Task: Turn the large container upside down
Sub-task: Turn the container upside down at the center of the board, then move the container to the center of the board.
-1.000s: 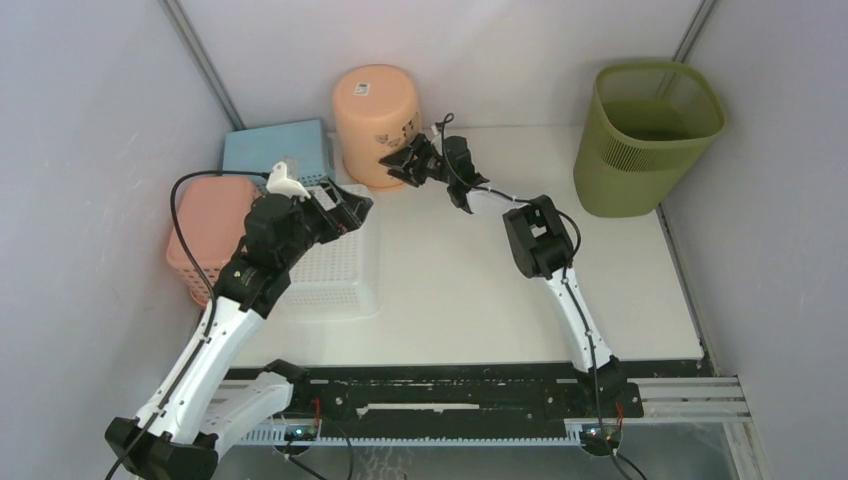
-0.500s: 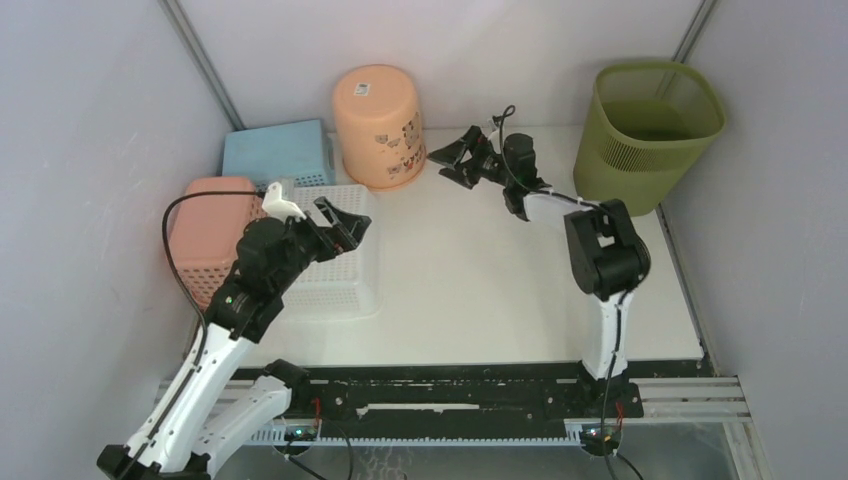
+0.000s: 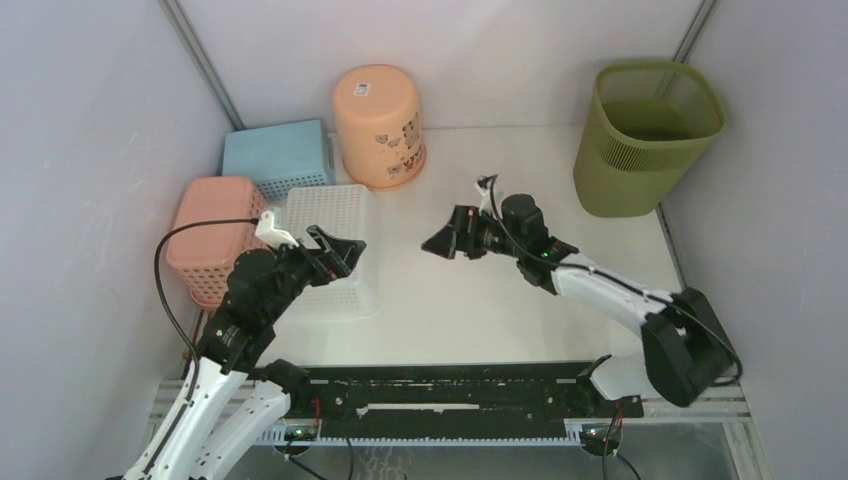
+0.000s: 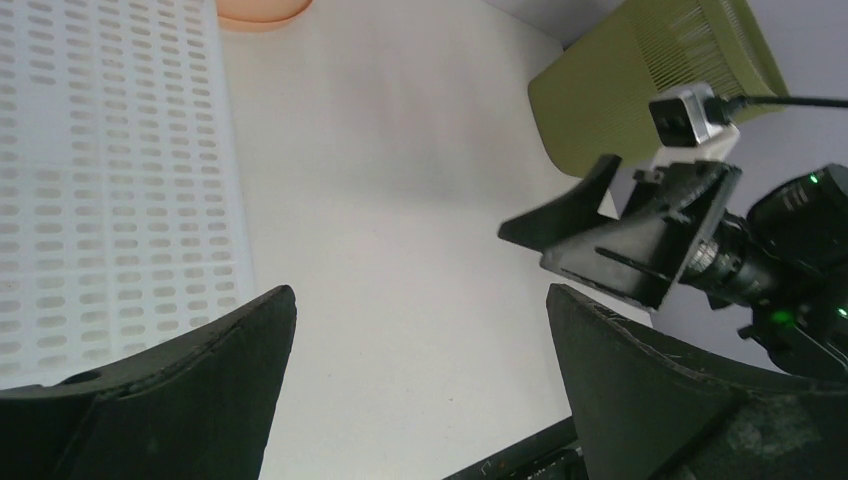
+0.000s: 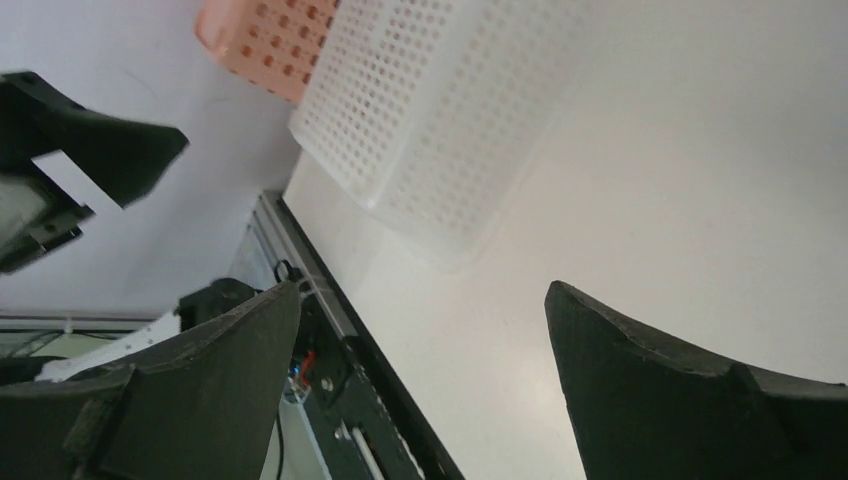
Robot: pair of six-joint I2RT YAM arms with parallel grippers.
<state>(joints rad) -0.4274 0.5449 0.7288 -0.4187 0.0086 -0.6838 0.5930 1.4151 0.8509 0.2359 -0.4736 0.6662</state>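
Two grippers are in view and both have their jaws spread wide with nothing between them. The large container (image 3: 640, 150), a peach bucket, stands upside down, so it is already turned over. An olive-green bin with a mesh band under its rim stands upright with its mouth up. It is beyond the right gripper (image 3: 440, 240) and off to its right side, well apart from it, at the far right corner of the table (image 3: 450, 310). This gripper hangs over the bare middle of the table and its fingers point to the left, away from the bin and toward the left gripper (image 3: 338, 250). In the right wrist view only a white perforated basket (image 5: 450, 130), a pink basket (image 5: 265, 35) and the table edge show between the open fingers; the container does not appear there. The left gripper hangs over the near right corner of the white basket, and the bin is far from it, across the table to its right and further back. In the left wrist view the bin (image 4: 640, 90) shows at the upper right, behind the right gripper, and nothing is touching it. The peach bucket (image 3: 378, 125) stands upside down beyond the two grippers, apart from both.
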